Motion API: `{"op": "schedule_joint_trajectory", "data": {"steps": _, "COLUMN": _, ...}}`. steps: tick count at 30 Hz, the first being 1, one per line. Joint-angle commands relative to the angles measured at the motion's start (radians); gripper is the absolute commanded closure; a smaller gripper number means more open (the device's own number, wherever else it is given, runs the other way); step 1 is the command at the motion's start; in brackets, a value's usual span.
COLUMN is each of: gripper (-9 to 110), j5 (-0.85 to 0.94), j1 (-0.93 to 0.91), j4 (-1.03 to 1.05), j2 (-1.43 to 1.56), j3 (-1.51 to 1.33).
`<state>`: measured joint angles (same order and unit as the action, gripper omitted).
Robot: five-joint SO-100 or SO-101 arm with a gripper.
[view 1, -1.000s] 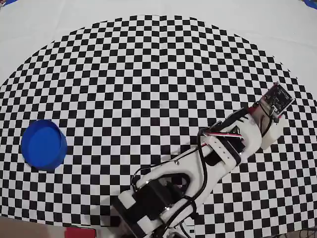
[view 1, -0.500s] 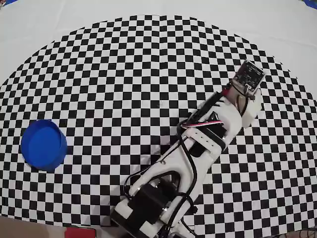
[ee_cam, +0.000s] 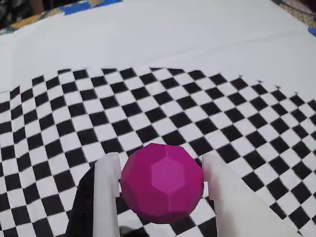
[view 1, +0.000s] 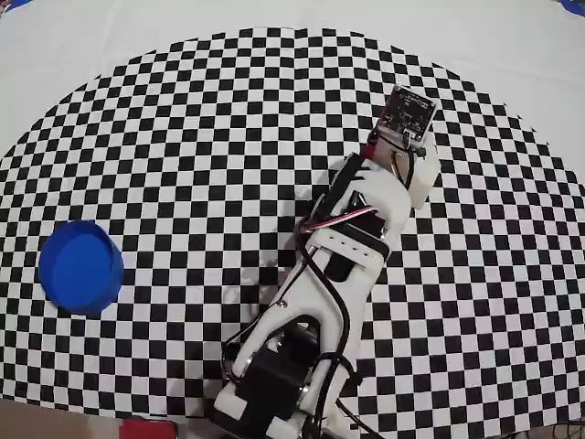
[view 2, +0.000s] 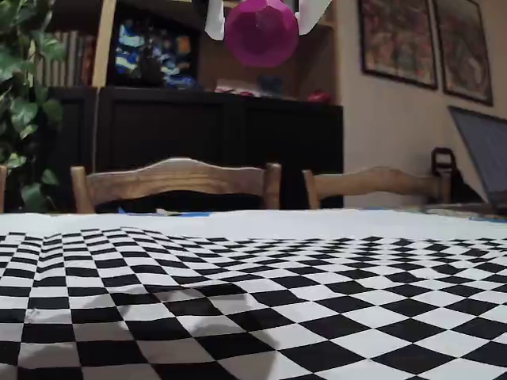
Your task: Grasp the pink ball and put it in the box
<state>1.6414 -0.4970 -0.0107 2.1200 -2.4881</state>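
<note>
Arm has swung left since a second ago. Tool [ee_cam: 160, 185] clamps pink ball [ee_cam: 162, 183], carried high above counter [view 2: 317, 317]. Box [view 1: 80, 266] still far left.

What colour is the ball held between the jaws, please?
Magenta-pink; the ball shows best in the wrist view.

Overhead view: straight down on the checkered mat [view 1: 183, 137]. Wrist view — close behind the gripper [ee_cam: 160, 190], angled down. Fixed view — table-level, sharing the mat.
</note>
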Motion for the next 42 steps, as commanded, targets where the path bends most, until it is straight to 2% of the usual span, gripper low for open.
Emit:
{"op": "schedule_joint_trajectory", "data": {"steps": 1, "gripper": 101, "j5": -0.005, "j1": 0.043, "j4": 0.002, "j2": 0.052, "j3": -0.003}}
{"op": "schedule_joint_trajectory", "data": {"steps": 42, "gripper": 101, "j5": -0.006, "j1": 0.502, "j4": 0.025, "j2": 0.158, "j3": -0.077}}
